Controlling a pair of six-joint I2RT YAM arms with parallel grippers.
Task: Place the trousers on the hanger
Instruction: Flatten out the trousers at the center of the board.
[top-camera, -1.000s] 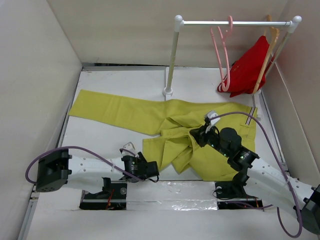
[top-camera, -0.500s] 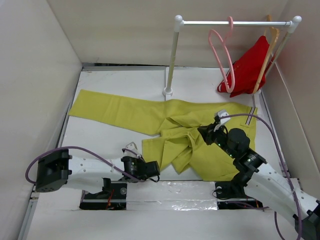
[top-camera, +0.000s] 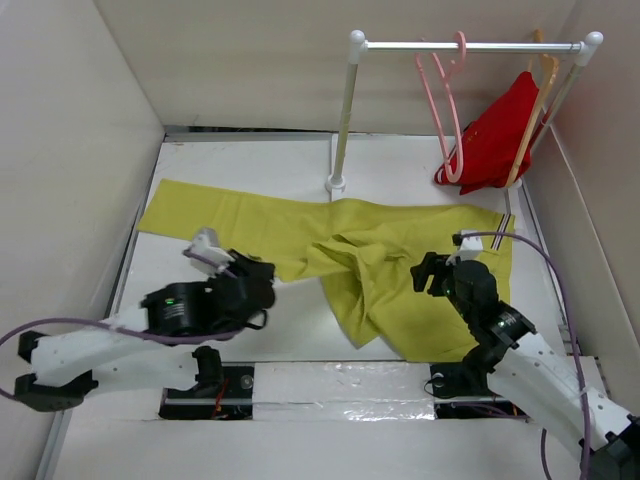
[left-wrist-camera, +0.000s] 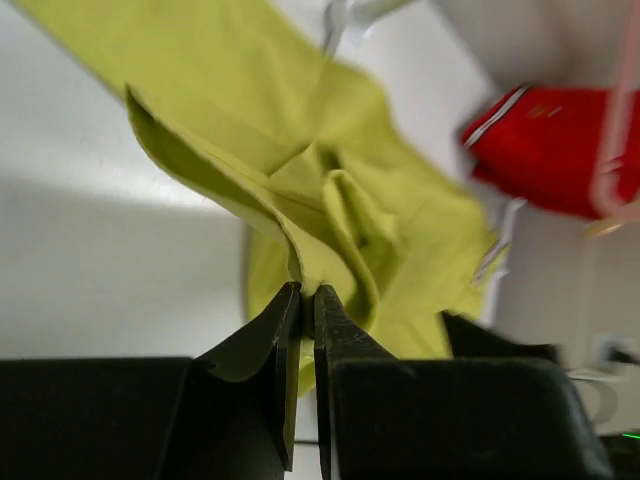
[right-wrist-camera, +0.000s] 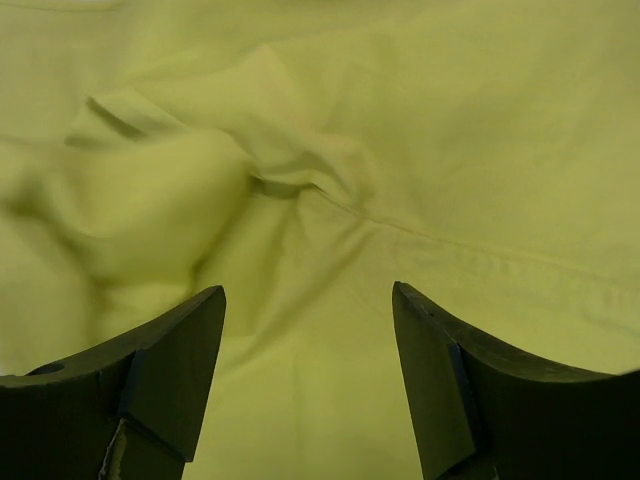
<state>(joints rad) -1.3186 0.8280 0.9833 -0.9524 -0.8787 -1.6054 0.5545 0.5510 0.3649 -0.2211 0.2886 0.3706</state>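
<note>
Top external view: the white surface (top-camera: 250, 170) is filling the middle of the frame, with walls closing it in on three sides.

The trousers (top-camera: 400, 250) are lying across it. One leg is stretching flat toward the left centre of the frame. The rest is bunching in folds at the centre, and the waist end is reaching the right side. In the left wrist view the trousers (left-wrist-camera: 330, 200) are rising in a sharp ridge toward the upper left. In the right wrist view the trousers (right-wrist-camera: 400, 120) are filling the whole frame, creased at upper left.

A rack (top-camera: 470, 46) is standing at the upper right, its post foot just beside the far edge of the cloth. A red garment (top-camera: 495, 140) is hanging on a wooden hanger (top-camera: 540, 85) at the right end of the rail.

The hanger (top-camera: 445, 110) is hanging by its hook from the same rail, just left of the red garment and well apart from the trousers.

The left hand (top-camera: 262, 280) is sitting left of centre at the near edge of the flat leg. Its wrist view is showing the left hand (left-wrist-camera: 303, 295) with jaws pressed together, pinching a fold of the yellow-green cloth at the tips.

The right hand (top-camera: 428, 272) is sitting right of centre over the crumpled part. Its wrist view is showing the right hand (right-wrist-camera: 308, 300) with jaws standing wide apart, gripping nothing. I cannot tell whether the tips are touching the fabric.
</note>
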